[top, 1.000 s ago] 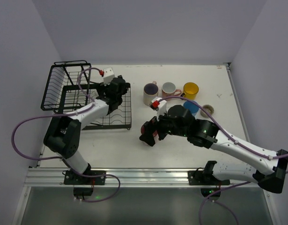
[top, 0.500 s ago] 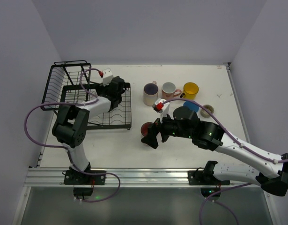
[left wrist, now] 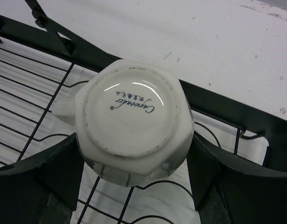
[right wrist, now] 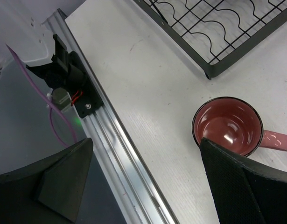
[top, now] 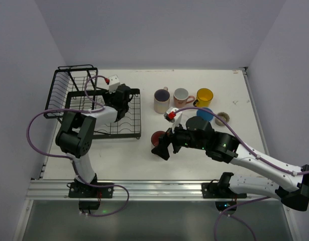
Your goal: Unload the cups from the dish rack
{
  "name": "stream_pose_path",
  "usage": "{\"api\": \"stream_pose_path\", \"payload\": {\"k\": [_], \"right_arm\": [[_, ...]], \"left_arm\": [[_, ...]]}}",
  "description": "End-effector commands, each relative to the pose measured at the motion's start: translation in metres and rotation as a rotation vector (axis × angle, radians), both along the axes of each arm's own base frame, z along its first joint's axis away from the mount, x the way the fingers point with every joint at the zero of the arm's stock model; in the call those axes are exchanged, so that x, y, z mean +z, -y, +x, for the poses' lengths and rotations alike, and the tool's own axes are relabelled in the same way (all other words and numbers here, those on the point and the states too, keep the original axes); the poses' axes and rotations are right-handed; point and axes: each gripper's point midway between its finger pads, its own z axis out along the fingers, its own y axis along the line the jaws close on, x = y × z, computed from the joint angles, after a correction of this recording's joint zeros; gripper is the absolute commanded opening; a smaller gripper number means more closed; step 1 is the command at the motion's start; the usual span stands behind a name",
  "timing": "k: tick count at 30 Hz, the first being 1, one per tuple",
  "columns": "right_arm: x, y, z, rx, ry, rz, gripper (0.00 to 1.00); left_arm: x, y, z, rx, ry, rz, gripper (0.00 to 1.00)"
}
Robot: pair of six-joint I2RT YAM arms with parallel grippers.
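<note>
The left gripper (left wrist: pixel 134 142) clasps the upturned white cup (left wrist: pixel 131 116) on the dish rack (left wrist: pixel 218 105) tray, base toward the wrist, handle sideways, so this arm lifts it, while the right gripper (right wrist: pixel 145 140) gapes empty above the dark red cup (right wrist: pixel 227 126) on the table (right wrist: pixel 148 84).

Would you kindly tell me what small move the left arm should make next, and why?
Probably a short lift straight up. The left gripper's fingers flank the upturned white cup on the dish rack, seemingly touching both sides, though whether they press is unclear. A short lift would test the hold and clear the wires.
</note>
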Motion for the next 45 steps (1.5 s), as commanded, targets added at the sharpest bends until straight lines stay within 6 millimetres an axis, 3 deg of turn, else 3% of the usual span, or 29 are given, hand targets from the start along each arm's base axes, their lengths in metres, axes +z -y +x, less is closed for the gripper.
{"api": "stream_pose_path", "payload": {"k": [1, 2, 4, 5, 10, 13, 15, 17, 18, 19, 21, 22, 26, 32, 35, 45], "right_arm": [[0.024, -0.003, 0.001, -0.026, 0.026, 0.115, 0.99], [0.023, -0.004, 0.002, -0.035, 0.027, 0.129, 0.99], [0.027, -0.003, 0.004, -0.055, 0.023, 0.156, 0.99], [0.027, -0.002, 0.007, -0.078, 0.023, 0.159, 0.99], [0.043, -0.002, 0.017, -0.159, 0.022, 0.243, 0.99], [0.055, 0.000, 0.031, -0.258, 0.013, 0.316, 0.99], [0.065, 0.004, 0.039, -0.323, 0.013, 0.378, 0.99], [0.068, 0.006, 0.043, -0.365, -0.007, 0.438, 0.98], [0.084, 0.010, 0.047, -0.391, 0.007, 0.511, 0.96], [0.081, 0.013, 0.049, -0.413, -0.013, 0.536, 0.95], [0.093, 0.019, 0.052, -0.442, -0.010, 0.604, 0.88], [0.094, 0.020, 0.053, -0.451, -0.021, 0.626, 0.86], [0.096, 0.020, 0.058, -0.449, -0.042, 0.697, 0.82], [0.110, 0.018, 0.059, -0.367, -0.080, 0.817, 0.85], [0.117, 0.015, 0.061, -0.334, -0.097, 0.848, 0.85], [0.118, 0.009, 0.062, -0.319, -0.155, 0.892, 0.74]], "left_arm": [[0.065, -0.002, -0.002, 0.004, 0.194, -0.033, 0.31], [0.075, 0.004, -0.003, -0.027, 0.232, -0.041, 0.25], [0.074, 0.014, -0.017, -0.077, 0.238, -0.027, 0.20], [0.086, 0.016, -0.024, -0.085, 0.263, -0.030, 0.15], [0.098, 0.045, -0.056, -0.184, 0.295, -0.075, 0.06], [0.132, 0.068, -0.078, -0.264, 0.371, -0.166, 0.03], [0.143, 0.086, -0.088, -0.337, 0.386, -0.265, 0.01], [0.173, 0.103, -0.103, -0.433, 0.445, -0.384, 0.00], [0.178, 0.107, -0.109, -0.460, 0.450, -0.420, 0.00], [0.199, 0.114, -0.122, -0.530, 0.493, -0.480, 0.00], [0.213, 0.120, -0.136, -0.588, 0.524, -0.567, 0.00], [0.230, 0.120, -0.148, -0.622, 0.564, -0.613, 0.00], [0.261, 0.141, -0.187, -0.809, 0.610, -0.823, 0.00], [0.279, 0.159, -0.229, -0.997, 0.619, -1.055, 0.00], [0.279, 0.165, -0.244, -1.068, 0.607, -1.149, 0.00], [0.290, 0.176, -0.268, -1.186, 0.605, -1.315, 0.00]]}}
